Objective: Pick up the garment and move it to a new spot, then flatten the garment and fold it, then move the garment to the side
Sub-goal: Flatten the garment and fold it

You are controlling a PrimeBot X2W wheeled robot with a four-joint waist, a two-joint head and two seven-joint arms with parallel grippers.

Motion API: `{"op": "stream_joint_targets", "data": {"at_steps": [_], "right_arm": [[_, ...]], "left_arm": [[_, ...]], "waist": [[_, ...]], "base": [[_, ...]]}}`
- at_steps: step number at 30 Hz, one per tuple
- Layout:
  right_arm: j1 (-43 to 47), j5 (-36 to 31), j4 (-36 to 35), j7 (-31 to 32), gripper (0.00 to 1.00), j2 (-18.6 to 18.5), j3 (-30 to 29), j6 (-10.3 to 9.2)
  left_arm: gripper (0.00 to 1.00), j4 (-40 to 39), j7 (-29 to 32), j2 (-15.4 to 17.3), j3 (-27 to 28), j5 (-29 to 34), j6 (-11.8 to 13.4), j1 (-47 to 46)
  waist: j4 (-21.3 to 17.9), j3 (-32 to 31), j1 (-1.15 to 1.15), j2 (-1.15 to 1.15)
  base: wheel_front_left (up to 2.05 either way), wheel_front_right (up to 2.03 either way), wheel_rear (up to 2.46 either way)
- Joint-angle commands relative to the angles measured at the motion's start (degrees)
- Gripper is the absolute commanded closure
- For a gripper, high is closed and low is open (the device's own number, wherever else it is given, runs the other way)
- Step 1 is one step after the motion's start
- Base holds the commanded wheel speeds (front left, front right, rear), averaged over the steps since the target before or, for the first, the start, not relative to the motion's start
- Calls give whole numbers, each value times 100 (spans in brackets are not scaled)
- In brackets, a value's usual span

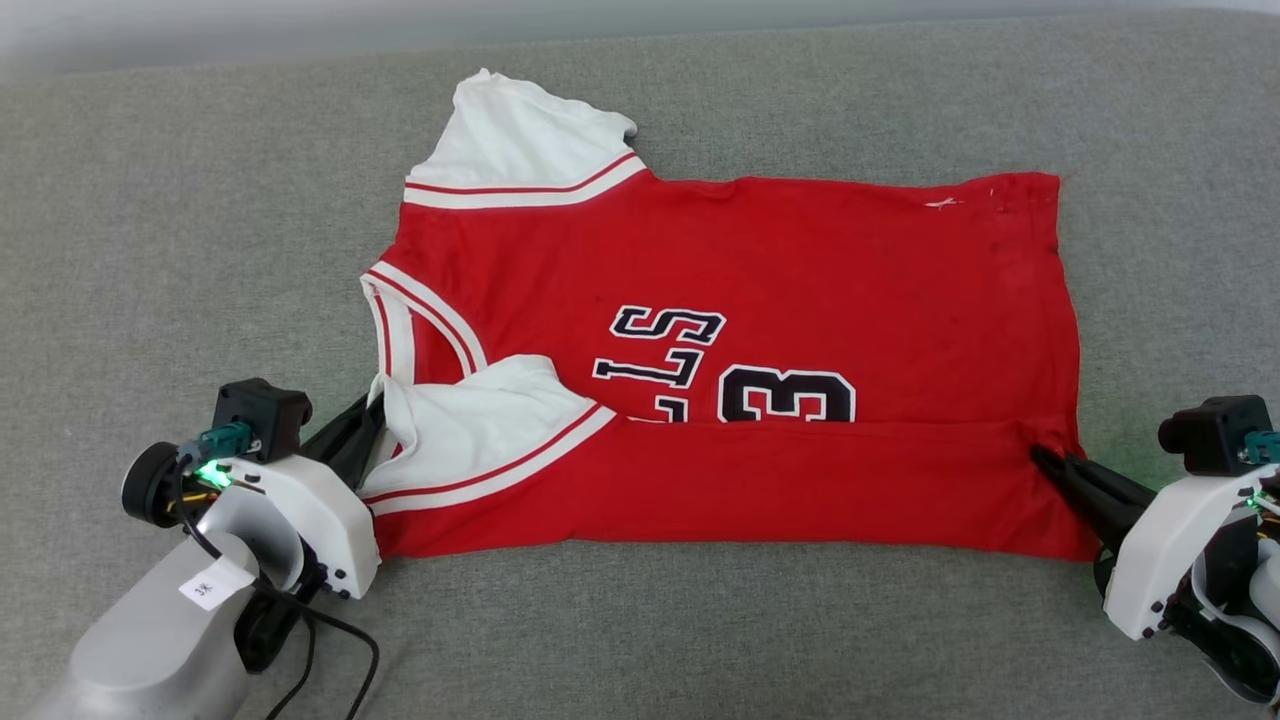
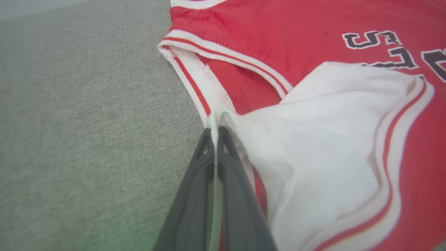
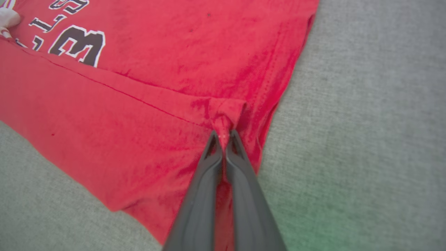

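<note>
- Shirt (image 1: 740, 260) from the head view: flat on the grey fabric surface (image 1: 200, 200), near edge folded over; likely soft, light and limp.
- Left wrist view: left claw (image 2: 215, 131) pinches the white sleeve (image 2: 331, 139) edge.
- Right wrist view: right claw (image 3: 223, 134) pinches the bunched red hem (image 3: 226, 109), a sound hold.

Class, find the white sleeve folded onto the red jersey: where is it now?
In the head view the folded sleeve lies at the lower left of the garment, just below the collar, its edge pinched in the left tool.
</note>
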Motion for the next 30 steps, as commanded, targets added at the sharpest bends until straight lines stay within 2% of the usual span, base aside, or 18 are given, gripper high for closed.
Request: {"op": "stream_joint_targets", "data": {"at_steps": [1, 3, 4, 5, 6, 13, 19, 23, 30], "right_arm": [[-8, 41, 47, -6, 100, 41, 66, -8], [-16, 67, 84, -46, 100, 40, 89, -8], [-14, 78, 103, -92, 94, 38, 93, -8], [-18, 59, 115, -130, 62, 26, 100, -8], [-23, 39, 129, -191, 0, 21, 96, -8], [120, 17, 103, -469, 0, -55, 6, -8], [274, -34, 91, -559, 0, -95, -77, -8], [369, -71, 90, -551, 0, -80, -136, -8], [399, -116, 77, -518, 0, -31, -233, -8]], "left_arm": [[100, 124, -39, -53, -49, 6, -40, -34], [100, 318, -147, -134, -53, 5, -86, -92], [100, 397, -202, -160, -39, -2, -100, -121], [56, 465, -248, -191, -19, -20, -107, -139], [0, 511, -298, -201, -6, 5, -88, -171], [0, 395, -485, -150, 34, 137, -50, -443], [0, -136, -65, 149, 98, 41, -51, -634], [0, -490, 592, 368, 57, -131, -140, -772], [0, -969, 2579, 630, -166, -878, -301, -993]], "waist": [[14, -18, -1, 0], [31, -60, -1, 0], [40, -98, -1, 0], [48, -137, -1, 0], [59, -184, -1, 0], [177, -556, -1, 0], [269, -815, -1, 0], [325, -884, -1, 0], [370, -956, -1, 0]], "base": [[0, 0, 0], [0, 0, 0], [0, 0, 0], [0, 0, 0], [0, 0, 0], [0, 0, 0], [0, 0, 0], [0, 0, 0], [0, 0, 0]]}}
